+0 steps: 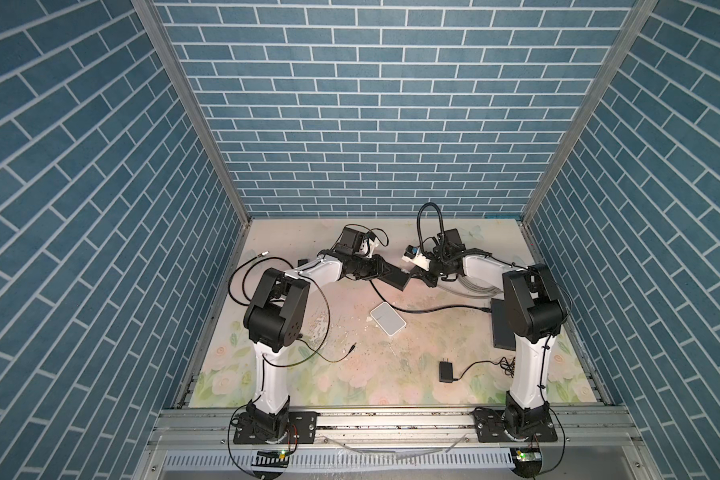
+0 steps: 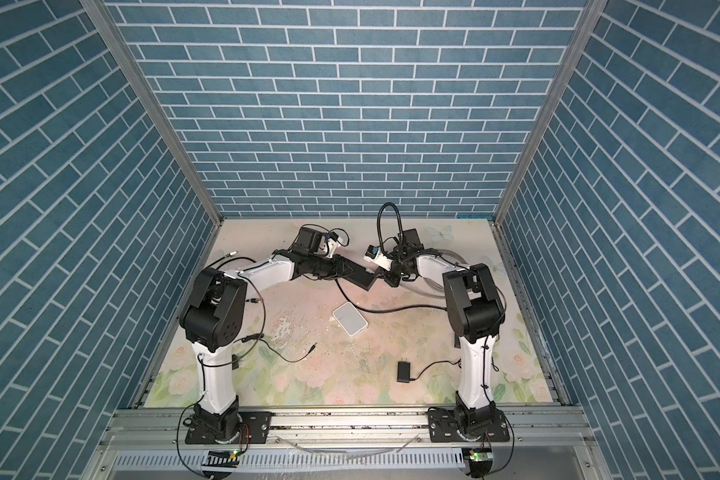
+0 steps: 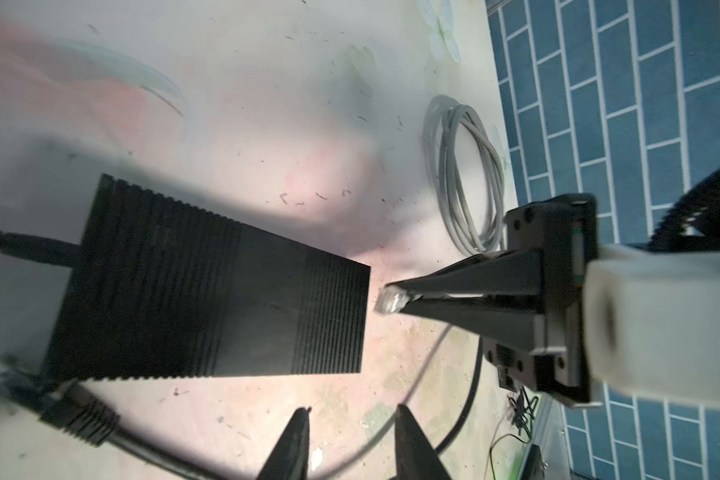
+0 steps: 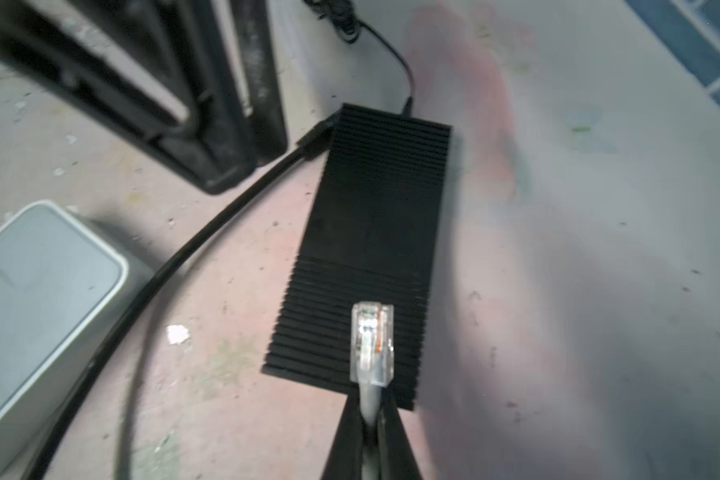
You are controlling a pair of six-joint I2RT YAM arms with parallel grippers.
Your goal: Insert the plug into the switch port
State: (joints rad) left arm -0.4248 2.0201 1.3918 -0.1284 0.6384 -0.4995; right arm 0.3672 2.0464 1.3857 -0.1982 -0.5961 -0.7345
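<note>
Plug [image 4: 371, 343], clear, is held by its gray cable [image 4: 368, 392] in the right gripper [image 4: 369, 409], fingers closed tight just behind the body. It hangs just off the short end of the black ribbed switch [image 3: 208, 286], not touching it and not in any port. Left gripper [image 3: 352, 415] is beside the switch, fingers partly apart with nothing between them; the switch lies flat on the table [image 3: 267, 124].

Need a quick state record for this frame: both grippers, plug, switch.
left gripper: open, empty
right gripper: shut on gray cable just behind plug
plug: clear, near switch's end, not inserted
switch: black ribbed box flat on table, black cable attached
white box: on table, free
</note>
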